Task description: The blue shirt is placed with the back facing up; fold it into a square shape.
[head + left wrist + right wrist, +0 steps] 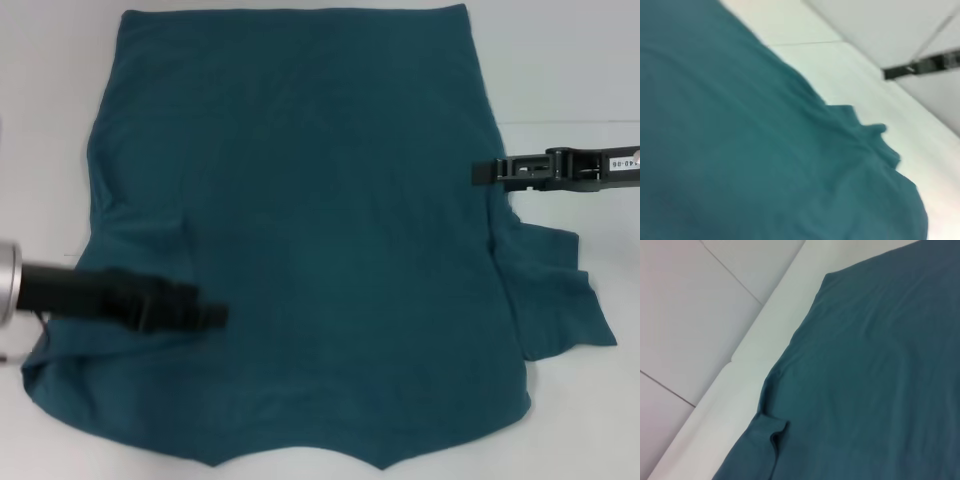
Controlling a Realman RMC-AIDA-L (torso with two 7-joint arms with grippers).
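Blue shirt (310, 230) lies flat, plain side up, covering most of the white table (570, 60); one sleeve sticks out at 4 o'clock. Left gripper (205, 315) sits over the shirt at 8 o'clock, blurred; can't tell if it's open or closed. Right gripper (480, 172) at the shirt's 3 o'clock edge; finger state unreadable too.

Black left claw (205, 315) on silver wrist; black right claw (485, 172), white label.
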